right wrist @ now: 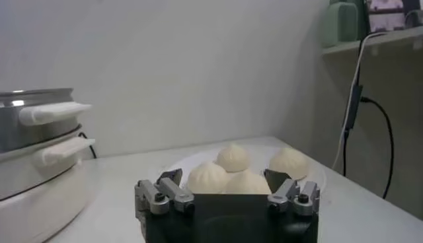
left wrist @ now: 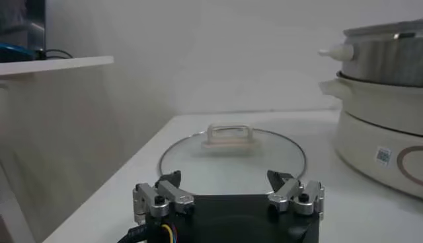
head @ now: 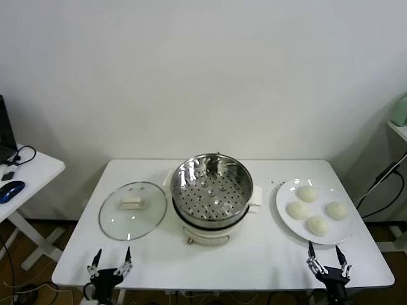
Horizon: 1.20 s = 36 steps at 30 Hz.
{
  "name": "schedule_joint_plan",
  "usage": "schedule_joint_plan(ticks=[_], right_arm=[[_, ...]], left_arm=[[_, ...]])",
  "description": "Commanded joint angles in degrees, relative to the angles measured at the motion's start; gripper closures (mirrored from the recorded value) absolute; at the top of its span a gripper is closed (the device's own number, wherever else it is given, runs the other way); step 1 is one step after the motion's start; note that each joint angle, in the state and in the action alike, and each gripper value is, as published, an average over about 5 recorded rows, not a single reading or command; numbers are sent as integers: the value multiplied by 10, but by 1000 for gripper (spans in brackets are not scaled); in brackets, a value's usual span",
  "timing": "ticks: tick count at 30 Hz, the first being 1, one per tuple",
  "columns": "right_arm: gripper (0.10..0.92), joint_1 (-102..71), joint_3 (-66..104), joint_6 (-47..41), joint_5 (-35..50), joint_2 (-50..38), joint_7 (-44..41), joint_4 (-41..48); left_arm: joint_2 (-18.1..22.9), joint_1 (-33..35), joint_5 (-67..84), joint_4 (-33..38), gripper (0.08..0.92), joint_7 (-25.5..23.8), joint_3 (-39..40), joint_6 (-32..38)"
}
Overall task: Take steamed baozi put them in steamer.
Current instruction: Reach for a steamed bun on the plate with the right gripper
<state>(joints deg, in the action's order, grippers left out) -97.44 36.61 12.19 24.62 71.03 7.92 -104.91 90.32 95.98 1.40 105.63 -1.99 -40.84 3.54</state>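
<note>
White wall behind, white table [head: 254,260] in front, and nothing is really happening yet. Going from the left: the left gripper [head: 110,262] is hanging at the near edge of the table with its fingers spread apart, holding nothing, just short of the glass lid [head: 132,210] that's lying flat beside the pot. In the middle the steamer [head: 212,189] is sitting open on its cream base, and I'm seeing only the perforated bottom inside, no buns. Over on the right, all four steamed baozi [head: 317,210] are sitting on the white plate [head: 283,216], and the right gripper [head: 329,259] is waiting at the near edge just in front of it, fingers wide apart and empty too. So I'm guessing the task is basically at zero, all four moves left.
</note>
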Motion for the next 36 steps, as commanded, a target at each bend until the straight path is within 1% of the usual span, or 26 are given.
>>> schedule_joint_plan(ticks=[1, 4, 9, 16, 20, 23, 27, 32, 36], right_arm=[[203, 0, 0, -46, -11, -2, 20, -16], [203, 14, 7, -111, -23, -10, 39, -45], [203, 83, 30, -237, -3, -28, 7, -70], [203, 219, 11, -393, -4, -102, 3, -65], [203, 298, -13, -476, -4, -158, -11, -28], [203, 358, -37, -496, -20, -204, -38, 20], [203, 438, -90, -495, -66, -271, -110, 88], [203, 539, -196, -483, -131, -348, -229, 156], [203, 631, -309, -455, -200, -402, -348, 205]], left_arm=[[-1, 1, -1, 4, 177, 0, 1, -1], [-1, 1, -1, 6, 177, 0, 0, -1], [-3, 1, -6, 5, 177, 1, -1, 2], [-7, 0, -10, 7, 177, 0, -1, 5], [-9, 0, -9, 7, 177, 0, 0, 5], [-12, -1, -9, 9, 177, 0, 2, 5], [-14, -2, -9, 7, 177, 0, 2, 5], [-16, -5, -9, 3, 177, -1, 5, 7], [-18, -5, -9, 1, 177, -1, 4, 9]])
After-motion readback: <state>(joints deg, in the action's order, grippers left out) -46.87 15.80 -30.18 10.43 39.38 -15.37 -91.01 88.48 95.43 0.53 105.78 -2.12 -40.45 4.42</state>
